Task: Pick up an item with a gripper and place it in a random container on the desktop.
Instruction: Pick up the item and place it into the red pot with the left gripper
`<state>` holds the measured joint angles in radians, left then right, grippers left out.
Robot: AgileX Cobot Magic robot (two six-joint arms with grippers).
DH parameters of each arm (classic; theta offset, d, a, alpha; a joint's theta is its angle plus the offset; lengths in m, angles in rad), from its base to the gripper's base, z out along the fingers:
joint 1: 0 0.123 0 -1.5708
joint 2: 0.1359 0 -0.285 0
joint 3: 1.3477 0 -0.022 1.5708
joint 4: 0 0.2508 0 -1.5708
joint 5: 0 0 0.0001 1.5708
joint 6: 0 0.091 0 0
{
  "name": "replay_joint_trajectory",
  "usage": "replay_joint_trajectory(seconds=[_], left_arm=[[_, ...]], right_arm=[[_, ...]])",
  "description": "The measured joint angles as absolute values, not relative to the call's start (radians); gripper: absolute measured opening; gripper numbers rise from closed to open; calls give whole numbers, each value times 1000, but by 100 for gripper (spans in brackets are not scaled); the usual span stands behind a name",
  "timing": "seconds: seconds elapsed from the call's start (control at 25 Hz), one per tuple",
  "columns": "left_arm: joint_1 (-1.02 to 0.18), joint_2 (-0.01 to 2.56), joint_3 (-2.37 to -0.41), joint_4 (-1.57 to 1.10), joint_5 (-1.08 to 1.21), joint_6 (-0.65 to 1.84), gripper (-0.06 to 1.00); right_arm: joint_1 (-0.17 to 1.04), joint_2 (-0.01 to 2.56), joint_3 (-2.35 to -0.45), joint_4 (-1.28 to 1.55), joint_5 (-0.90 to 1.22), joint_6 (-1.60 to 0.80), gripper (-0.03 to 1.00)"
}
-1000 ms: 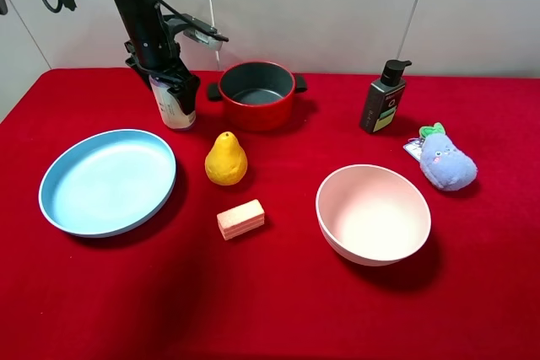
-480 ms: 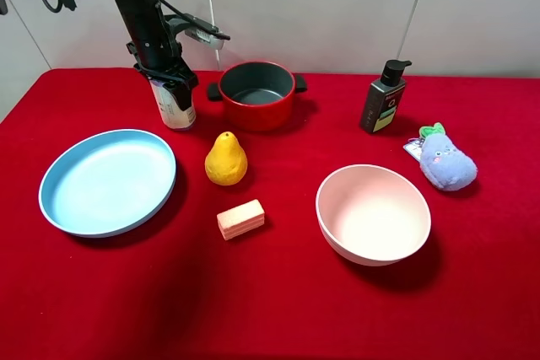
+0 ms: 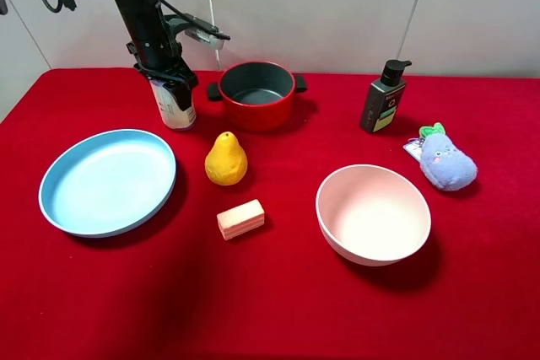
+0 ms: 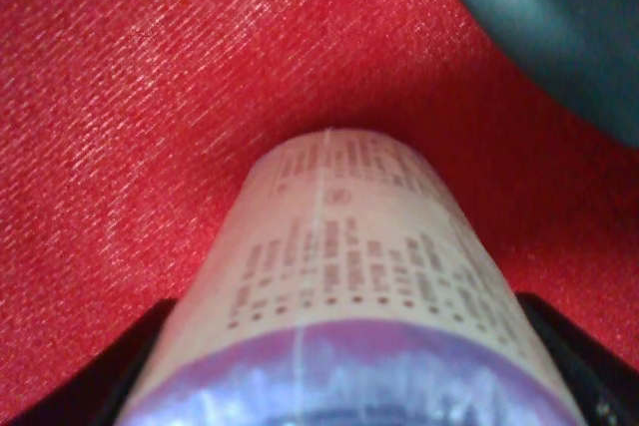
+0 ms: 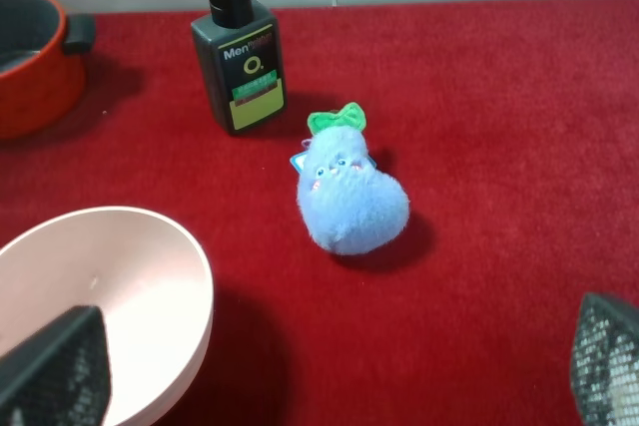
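Change: a second ago the left gripper sat around the canister with its jaws apart; now it is clamped on the lilac top.
Arm pose: reaches down from the upper left, wrist steep.
Canister: upright on the red desktop, just left of the red pot.
Right gripper: fingers spread wide.
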<state>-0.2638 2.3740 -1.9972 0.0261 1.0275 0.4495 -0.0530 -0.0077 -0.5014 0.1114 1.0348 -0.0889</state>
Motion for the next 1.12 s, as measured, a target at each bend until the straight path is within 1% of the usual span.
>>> replay_joint_trajectory(seconds=[0.56,1.12], left_arm=[[-264,2309,-1997,26,1024,447,62],[-264,2232,-1997,27,1107,428,62]], right_arm=[[-53,-8,-501,111,1035,-89,69],[-53,-8,-501,111,1035,-89,69]])
